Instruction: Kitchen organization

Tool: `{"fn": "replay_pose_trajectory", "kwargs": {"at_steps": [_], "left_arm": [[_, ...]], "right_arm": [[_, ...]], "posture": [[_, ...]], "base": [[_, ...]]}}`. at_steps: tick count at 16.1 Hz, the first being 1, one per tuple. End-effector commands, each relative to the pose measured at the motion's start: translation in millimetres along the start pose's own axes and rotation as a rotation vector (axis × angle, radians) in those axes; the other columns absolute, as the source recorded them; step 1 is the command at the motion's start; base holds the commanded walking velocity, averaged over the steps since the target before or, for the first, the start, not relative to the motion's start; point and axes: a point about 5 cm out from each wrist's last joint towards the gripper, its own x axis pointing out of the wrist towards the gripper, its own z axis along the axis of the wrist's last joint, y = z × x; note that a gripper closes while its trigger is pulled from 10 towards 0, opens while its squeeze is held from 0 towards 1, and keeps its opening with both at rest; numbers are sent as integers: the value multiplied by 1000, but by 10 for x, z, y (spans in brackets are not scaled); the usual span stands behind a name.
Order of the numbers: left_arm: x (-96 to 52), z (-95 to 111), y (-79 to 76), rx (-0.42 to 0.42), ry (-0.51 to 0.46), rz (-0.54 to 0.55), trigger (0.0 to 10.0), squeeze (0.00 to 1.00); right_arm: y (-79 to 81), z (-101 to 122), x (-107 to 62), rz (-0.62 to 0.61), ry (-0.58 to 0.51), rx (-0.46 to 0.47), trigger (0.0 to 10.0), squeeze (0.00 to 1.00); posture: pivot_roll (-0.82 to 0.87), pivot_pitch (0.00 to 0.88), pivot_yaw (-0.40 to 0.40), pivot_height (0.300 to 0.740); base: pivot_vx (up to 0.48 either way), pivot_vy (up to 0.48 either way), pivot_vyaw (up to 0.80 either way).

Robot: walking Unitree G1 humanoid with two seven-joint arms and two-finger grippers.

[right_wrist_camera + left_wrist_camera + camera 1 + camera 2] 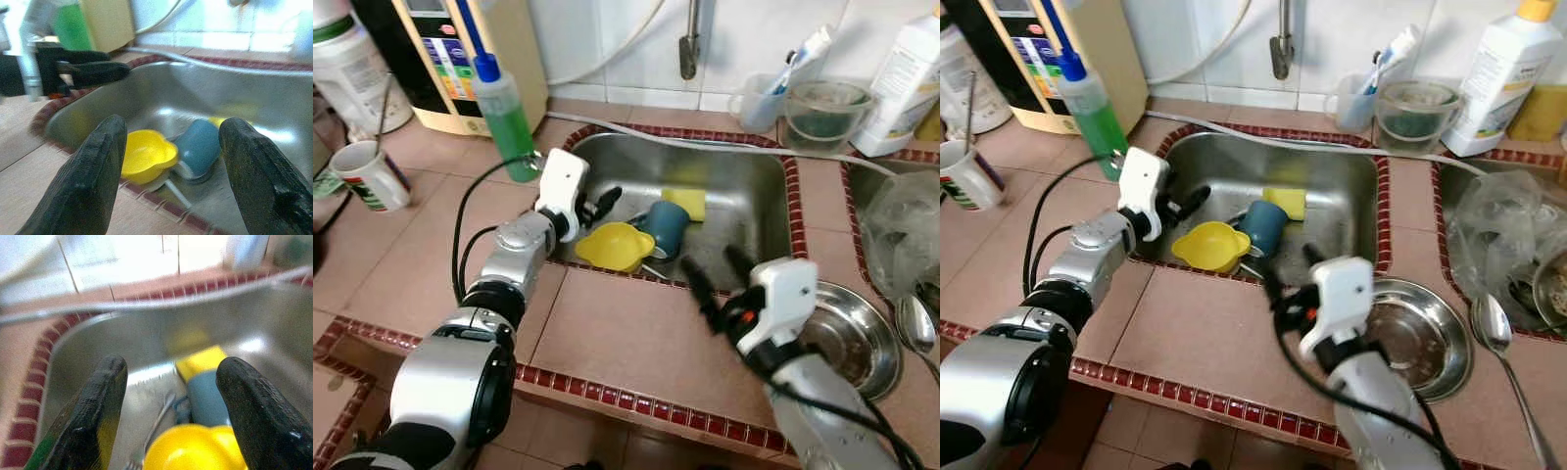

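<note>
Pincers, left [603, 204] and right [713, 276], both spread, flank sink [744, 186] holding yellow bowl [614, 245], blue cup [665, 226].

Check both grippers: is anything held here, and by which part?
Nothing is held. The left gripper hangs open over the sink; the right gripper is open above the counter edge, jaws empty.

Yellow bowl [614, 245] & sponge [687, 203]; blue cup [666, 227]; steel sink [744, 186] w/ red-tile edge.
</note>
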Motion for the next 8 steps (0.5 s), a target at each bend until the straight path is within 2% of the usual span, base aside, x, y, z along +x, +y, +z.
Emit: {"fn": "replay_pose_trajectory", "kwargs": {"at_steps": [1,4,5,6,8], "left_arm": [[-37,72,62,-25,-56,15,10000,1000],[-93,196,62,-33,-159,32,10000,1000],[-125,215,42,-34,-185,39,10000,890],[-177,219,-19,-49,-221,-12,10000,0],[-270,147,-23,-130,-246,11,10000,0]], "right_arm": [[-55,7,32,-46,-22,-17,10000,0],[-185,31,116,-127,-70,-27,10000,0],[-234,38,137,-159,-86,-31,10000,0],[-281,55,148,-180,-106,-36,10000,0],[-357,52,172,-219,-115,-64,10000,0]], "posture": [[-190,52,109,740],[-176,24,101,740],[-172,21,98,740],[-167,18,96,740],[-167,16,91,740]], "base": [[0,0,0],[0,0,0],[0,0,0],[0,0,0],[0,0,0]]}}
